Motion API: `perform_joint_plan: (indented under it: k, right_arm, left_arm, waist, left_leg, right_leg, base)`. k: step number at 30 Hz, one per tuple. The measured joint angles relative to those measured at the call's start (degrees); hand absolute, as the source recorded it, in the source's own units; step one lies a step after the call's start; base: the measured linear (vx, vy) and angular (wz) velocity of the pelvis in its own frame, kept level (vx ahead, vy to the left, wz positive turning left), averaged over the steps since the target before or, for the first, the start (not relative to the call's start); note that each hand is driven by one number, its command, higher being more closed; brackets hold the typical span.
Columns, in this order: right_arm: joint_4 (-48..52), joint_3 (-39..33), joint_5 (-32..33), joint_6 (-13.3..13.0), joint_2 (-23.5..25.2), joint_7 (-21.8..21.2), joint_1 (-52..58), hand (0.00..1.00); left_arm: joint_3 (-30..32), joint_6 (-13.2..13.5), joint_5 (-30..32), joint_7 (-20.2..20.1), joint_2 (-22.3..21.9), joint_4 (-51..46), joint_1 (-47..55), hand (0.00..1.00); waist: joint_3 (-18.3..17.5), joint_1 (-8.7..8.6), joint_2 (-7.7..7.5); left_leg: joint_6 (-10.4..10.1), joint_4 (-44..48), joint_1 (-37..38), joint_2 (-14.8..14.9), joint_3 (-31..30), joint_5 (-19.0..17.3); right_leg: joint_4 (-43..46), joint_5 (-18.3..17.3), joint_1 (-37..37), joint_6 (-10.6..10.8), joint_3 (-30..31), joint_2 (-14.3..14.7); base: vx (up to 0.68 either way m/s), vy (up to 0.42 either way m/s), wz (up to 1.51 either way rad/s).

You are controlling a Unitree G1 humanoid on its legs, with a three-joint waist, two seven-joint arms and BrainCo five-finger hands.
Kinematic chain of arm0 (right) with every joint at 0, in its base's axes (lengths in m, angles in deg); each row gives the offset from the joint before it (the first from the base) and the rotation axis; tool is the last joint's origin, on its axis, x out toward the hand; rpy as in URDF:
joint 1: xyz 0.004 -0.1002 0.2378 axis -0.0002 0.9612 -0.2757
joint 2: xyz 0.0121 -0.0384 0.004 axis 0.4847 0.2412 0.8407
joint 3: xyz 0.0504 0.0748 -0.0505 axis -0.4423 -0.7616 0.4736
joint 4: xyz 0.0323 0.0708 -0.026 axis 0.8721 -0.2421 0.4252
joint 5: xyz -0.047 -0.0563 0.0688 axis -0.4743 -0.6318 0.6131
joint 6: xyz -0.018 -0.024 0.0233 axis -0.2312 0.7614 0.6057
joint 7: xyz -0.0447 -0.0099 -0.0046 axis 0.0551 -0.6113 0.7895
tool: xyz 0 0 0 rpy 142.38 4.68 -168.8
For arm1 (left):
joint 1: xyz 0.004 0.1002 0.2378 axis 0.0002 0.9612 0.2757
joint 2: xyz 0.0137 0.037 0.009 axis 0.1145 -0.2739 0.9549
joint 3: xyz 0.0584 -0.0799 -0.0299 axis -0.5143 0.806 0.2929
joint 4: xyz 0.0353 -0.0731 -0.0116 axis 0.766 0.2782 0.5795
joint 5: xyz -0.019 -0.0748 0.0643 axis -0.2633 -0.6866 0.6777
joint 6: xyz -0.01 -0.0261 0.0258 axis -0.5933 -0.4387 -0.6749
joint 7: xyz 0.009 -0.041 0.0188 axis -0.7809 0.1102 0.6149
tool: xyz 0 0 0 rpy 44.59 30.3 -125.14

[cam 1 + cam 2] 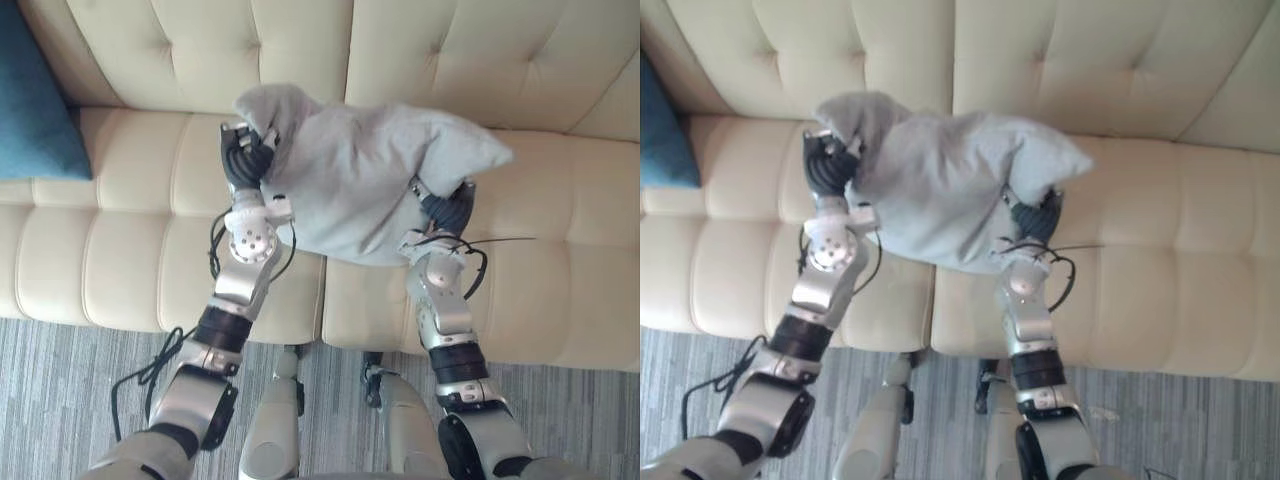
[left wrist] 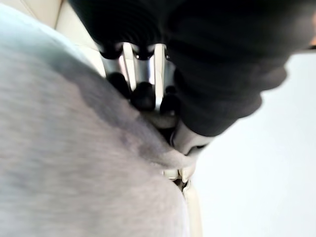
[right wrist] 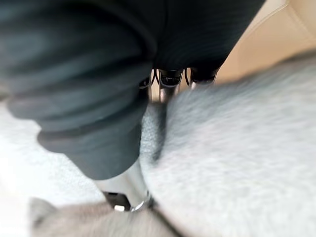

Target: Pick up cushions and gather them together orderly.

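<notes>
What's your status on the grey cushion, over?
Both shut on the grey cushion: left hand, right hand. Cushion held over the cream sofa seat. Further left, blue cushion, apart; nothing seen between.

Living room or lounge, judging by the furnishings. A cream sofa (image 1: 480,60) with a buttoned, tufted back and seat runs across the whole upper frame. A blue cushion (image 1: 35,110) leans at its upper left, and a grey cushion (image 1: 360,180) is mid-frame over the seat. Grey striped carpet (image 1: 60,380) covers the floor along the bottom edge.
</notes>
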Motion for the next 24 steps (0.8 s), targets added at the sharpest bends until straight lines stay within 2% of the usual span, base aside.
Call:
perform_joint_plan:
  k: [5,8,10,14,20,24]
  right_arm:
    - [-11.02,-3.56,1.29,0.7,-5.52,0.57,-14.53,0.0]
    - [-13.32,-4.6,4.18,0.76,-7.9,0.37,-18.37,0.0]
    - [-14.08,-4.98,6.74,0.98,-10.18,-0.22,-19.98,0.0]
    - [-13.98,-5.08,11.67,1.61,-14.18,-1.89,-23.15,0.0]
    - [-11.36,-5.69,14.28,2.61,-16.12,-3.68,-21.12,0.0]
    - [2.17,-8.27,13.91,1.86,-15.15,-5.15,-4.54,0.0]
  left_arm:
    - [1.21,-0.14,-0.3,-1.64,4.32,8.68,-11.12,0.0]
    - [3.95,-0.5,-4.49,-2.59,6.29,13.51,-14.2,0.0]
    - [5.72,-0.73,-7.63,-3.45,7.4,14.28,-15.33,0.0]
    - [9.61,-0.7,-12.92,-4.8,9.6,14.54,-17.36,0.0]
    - [11.73,-0.72,-15.29,-7.96,9.85,14.25,-15.84,0.0]
    - [12.67,-0.61,-14.23,-9.14,9.14,5.8,-2.6,0.0]
  waist:
    - [1.6,-0.04,0.36]
    - [1.65,-0.03,0.41]
    - [2.14,0.06,0.37]
    - [4.24,0.54,0.34]
    - [4.27,1.03,0.28]
    - [4.28,1.23,0.25]
  left_leg:
    - [-0.6,0.01,-3.19,0.21,-0.15,0.98]
    - [-0.94,0.02,-4.87,0.46,-0.46,1.23]
    - [-1.79,0.02,-5.69,0.57,-0.8,1.81]
    - [-1.82,0.03,-6.55,1.06,-1.03,1.83]
    - [-1.82,0.92,-7.16,0.85,-1.37,1.81]
    - [-1.86,3.27,-4.21,0.72,-1.28,1.59]
  right_leg:
    - [-1.65,1.47,-2.43,-0.14,-0.07,0.41]
    - [-2.22,1.83,-3.56,-0.31,-0.48,0.72]
    - [-2.32,1.92,-3.94,-0.45,-0.88,0.8]
    - [-2.32,1.96,-4.38,-0.52,-1.38,1.25]
    - [-1.72,1.95,-4.34,-0.53,-1.32,1.12]
    - [-1.17,1.87,0.53,-0.56,-1.26,1.13]
  base:
    - [0.02,-0.015,-0.02]
    - [0.06,-0.033,0.05]
    - [0.05,-0.045,0.11]
    - [0.04,-0.046,0.06]
    - [0.05,-0.02,0.09]
    - [0.06,-0.027,0.28]
